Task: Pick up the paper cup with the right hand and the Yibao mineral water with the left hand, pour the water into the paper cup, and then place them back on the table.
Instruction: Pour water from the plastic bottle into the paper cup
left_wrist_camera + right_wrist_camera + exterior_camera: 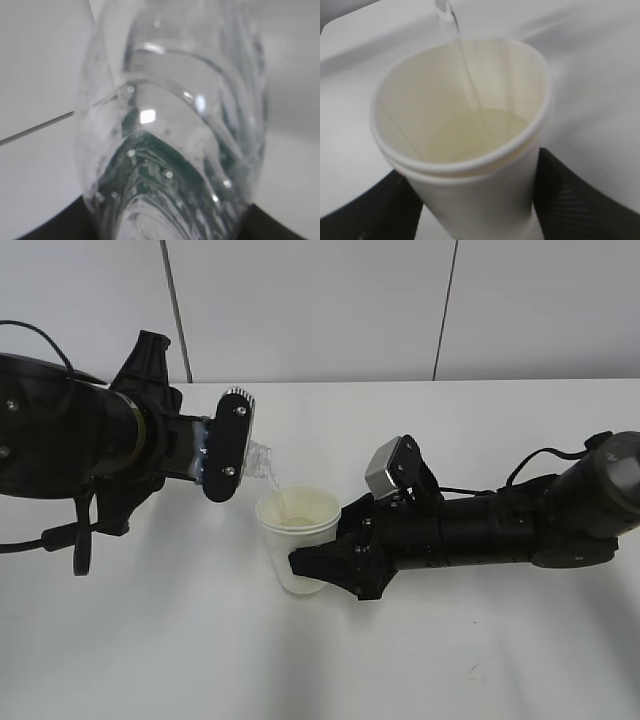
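Observation:
My right gripper is shut on the cream-white paper cup and holds it just above the white table. In the right wrist view the cup sits between two black fingers, with water pooled in its bottom. My left gripper is shut on the Yibao mineral water bottle, tipped so its clear neck points down at the cup's rim. A thin stream of water falls into the cup. The bottle fills the left wrist view, its green label showing through.
A grey wall with vertical panel seams stands behind the table's far edge. Both black arms lie low over the tabletop, the left one from the left and the right one from the right.

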